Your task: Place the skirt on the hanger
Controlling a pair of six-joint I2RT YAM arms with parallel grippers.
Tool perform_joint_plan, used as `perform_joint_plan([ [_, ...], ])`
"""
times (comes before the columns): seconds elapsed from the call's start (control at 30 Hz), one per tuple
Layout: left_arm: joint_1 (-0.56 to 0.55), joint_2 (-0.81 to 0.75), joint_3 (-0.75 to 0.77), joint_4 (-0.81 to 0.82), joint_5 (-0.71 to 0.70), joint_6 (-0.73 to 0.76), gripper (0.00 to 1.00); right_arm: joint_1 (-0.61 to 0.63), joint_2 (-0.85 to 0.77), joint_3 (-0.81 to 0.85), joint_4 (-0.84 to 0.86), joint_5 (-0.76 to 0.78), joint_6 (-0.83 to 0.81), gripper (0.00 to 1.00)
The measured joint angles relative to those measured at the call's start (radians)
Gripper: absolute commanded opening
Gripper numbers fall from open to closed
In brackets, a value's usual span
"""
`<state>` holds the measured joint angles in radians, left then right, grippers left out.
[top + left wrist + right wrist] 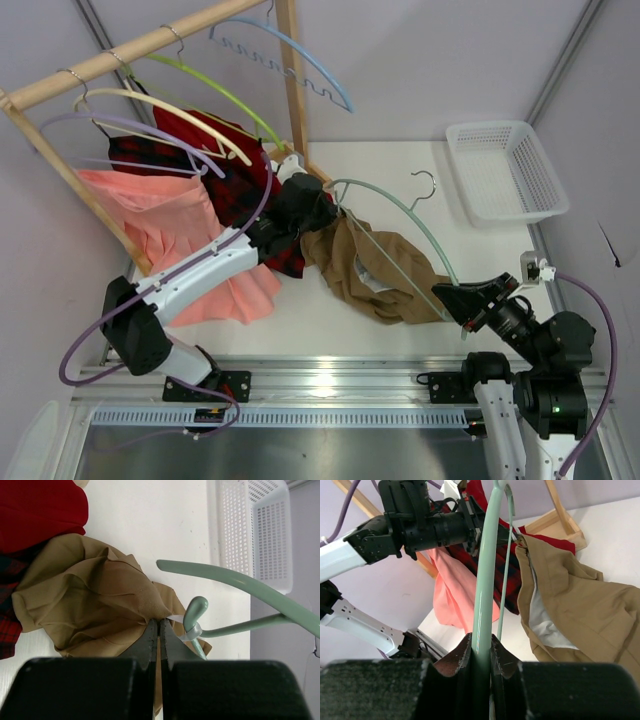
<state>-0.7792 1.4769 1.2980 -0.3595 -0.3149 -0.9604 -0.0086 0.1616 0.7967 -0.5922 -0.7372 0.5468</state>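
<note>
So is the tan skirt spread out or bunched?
Bunched. The skirt lies in crumpled folds, one corner pinched in the left jaws.

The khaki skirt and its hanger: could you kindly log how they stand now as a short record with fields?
support: the hanger, off the rack, held over the table
garment: the skirt, crumpled, mostly on the table, one corner raised to the hanger's tip
left arm: left gripper shut, pinching the skirt's edge beside that tip
right arm: right gripper shut on the hanger's arm
detail: pale loop around the hanger's tip
surroundings: white basket at the right; other garments on the rack
</note>
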Motion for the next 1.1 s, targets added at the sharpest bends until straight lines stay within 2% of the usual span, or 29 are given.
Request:
perform_joint_plan([
  [0.53, 0.027, -0.067, -0.076, 0.029, -0.01, -0.003, 0.01, 0.001, -0.018, -0.003, -0.018, 0.038, 0.029, 0.0],
  [0.63, 0.029, -0.078, -0.078, 0.031, 0.011, 0.039, 0.22, 0.001, -0.026, -0.008, -0.013, 0.036, 0.03, 0.0],
  [0.67, 0.029, -0.085, -0.078, 0.031, 0.016, 0.066, 0.48, 0.001, -0.028, -0.011, -0.007, 0.036, 0.029, 0.0],
  [0.7, 0.029, -0.093, -0.077, 0.026, 0.02, 0.103, 0.59, 0.0, -0.029, -0.013, 0.0, 0.037, 0.028, 0.0],
  [0.77, 0.03, -0.12, -0.066, -0.006, 0.039, 0.174, 0.73, 0.0, -0.029, -0.014, 0.024, 0.044, 0.021, 0.0],
  [0.83, 0.03, -0.157, -0.043, -0.042, 0.069, 0.264, 0.8, 0.0, -0.029, -0.014, 0.034, 0.048, 0.013, 0.0],
  [0.9, 0.03, -0.212, -0.02, -0.073, 0.118, 0.36, 0.91, 0.0, -0.029, -0.014, 0.043, 0.047, 0.005, 0.0],
  [1.1, 0.011, -0.409, 0.02, -0.112, 0.313, 0.585, 0.95, -0.002, -0.028, -0.018, 0.052, 0.04, -0.006, 0.0],
])
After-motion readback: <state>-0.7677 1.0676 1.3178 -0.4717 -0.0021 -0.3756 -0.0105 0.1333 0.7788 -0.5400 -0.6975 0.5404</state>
